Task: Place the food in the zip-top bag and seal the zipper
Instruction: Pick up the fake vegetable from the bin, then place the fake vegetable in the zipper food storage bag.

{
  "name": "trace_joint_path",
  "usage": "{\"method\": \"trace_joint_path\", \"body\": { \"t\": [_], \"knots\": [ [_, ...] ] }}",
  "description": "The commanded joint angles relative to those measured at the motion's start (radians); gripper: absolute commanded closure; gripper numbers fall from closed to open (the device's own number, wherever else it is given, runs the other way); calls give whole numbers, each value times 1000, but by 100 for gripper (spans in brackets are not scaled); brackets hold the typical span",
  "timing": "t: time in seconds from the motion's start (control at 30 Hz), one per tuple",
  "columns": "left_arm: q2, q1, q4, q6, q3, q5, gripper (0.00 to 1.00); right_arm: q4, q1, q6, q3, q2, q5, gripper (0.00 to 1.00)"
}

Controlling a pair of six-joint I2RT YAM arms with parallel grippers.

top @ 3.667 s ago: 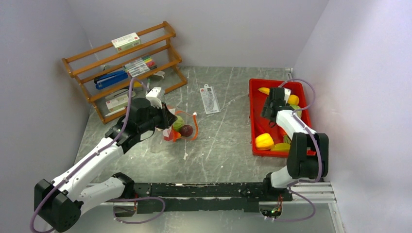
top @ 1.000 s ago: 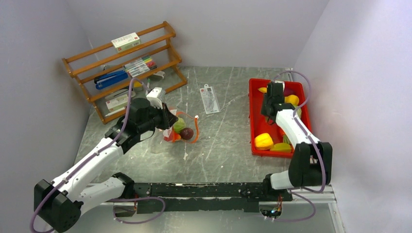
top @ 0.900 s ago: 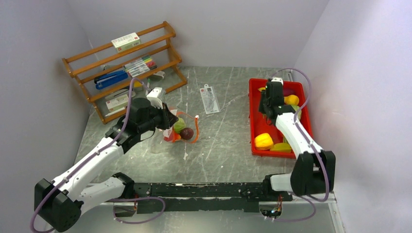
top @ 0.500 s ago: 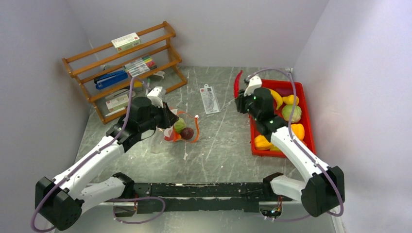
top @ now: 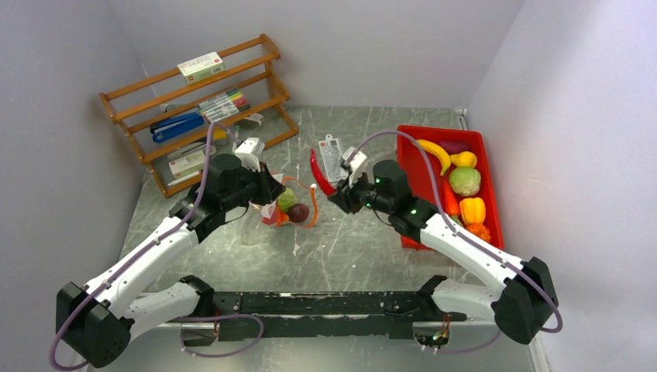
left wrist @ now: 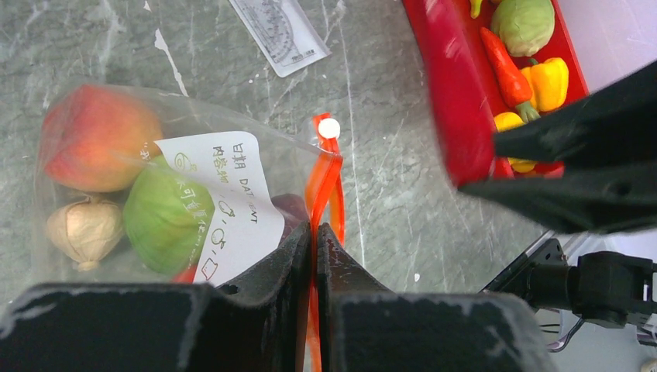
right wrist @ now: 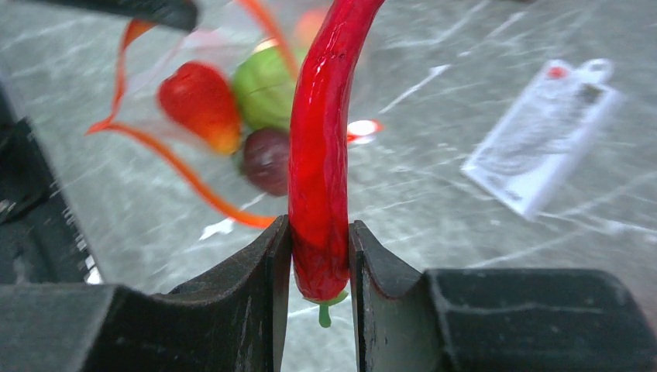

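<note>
The zip-top bag (top: 280, 208) lies left of centre with its mouth open to the right. Inside it are a peach ball (left wrist: 97, 136), a green ball (left wrist: 166, 213) and a dark purple ball (right wrist: 267, 159). My left gripper (left wrist: 314, 232) is shut on the zipper (left wrist: 323, 182), the red-orange rim strip, and holds it up. My right gripper (right wrist: 319, 256) is shut on the stem end of the red chili (right wrist: 325, 132). It holds the chili (top: 318, 170) upright just right of the bag's mouth. A banana (top: 435, 153), a green ball (top: 465, 180) and a yellow pepper (top: 472, 209) lie in the red tray (top: 404, 147).
A flat white printed packet (top: 335, 159) lies on the table behind the chili. A wooden rack (top: 201, 108) with pens and boxes stands at the back left. Grey walls close in the left, back and right sides.
My right gripper has lifted the red chili out of the red tray and carried it left to the bag's mouth. My left gripper has kept still on the zipper.
</note>
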Motion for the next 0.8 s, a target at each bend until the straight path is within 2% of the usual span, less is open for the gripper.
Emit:
{"method": "trace_joint_path", "body": {
  "t": [0.0, 0.2, 0.77],
  "knots": [
    [2, 6, 24, 25, 41, -7, 93, -97, 91, -20, 32, 45, -109, 78],
    [-10, 6, 23, 44, 53, -5, 93, -179, 170, -49, 42, 71, -139, 78],
    [1, 7, 21, 47, 61, -5, 93, -235, 210, -81, 45, 99, -200, 78]
  ]
}}
